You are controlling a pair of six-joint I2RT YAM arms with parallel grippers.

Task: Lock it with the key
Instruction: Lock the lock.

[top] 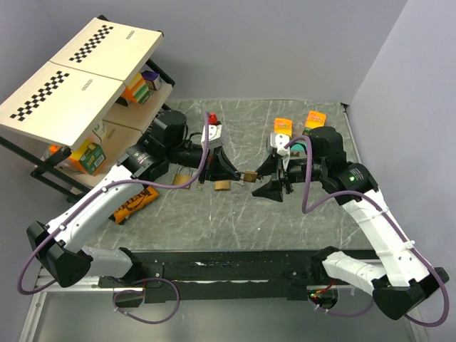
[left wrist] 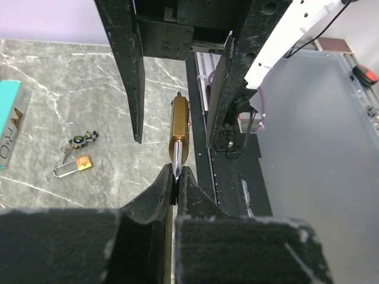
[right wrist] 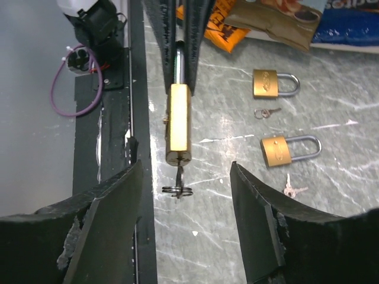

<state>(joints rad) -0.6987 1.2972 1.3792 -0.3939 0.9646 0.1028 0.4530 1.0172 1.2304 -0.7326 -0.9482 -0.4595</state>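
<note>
The left claw is pinched tight on the shackle of 1 brass padlock, held above the middle of the desk. The key sticks in the padlock's keyhole, between the right claw's parted fingers, which grip nothing.

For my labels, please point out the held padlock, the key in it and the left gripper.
Padlock (right wrist: pixel 178 121): right wrist view, brass body.
Key (right wrist: pixel 178 176): right wrist view, shaft under the padlock.
Left gripper (left wrist: pixel 176 177): left wrist view, between its fingertips.
</note>
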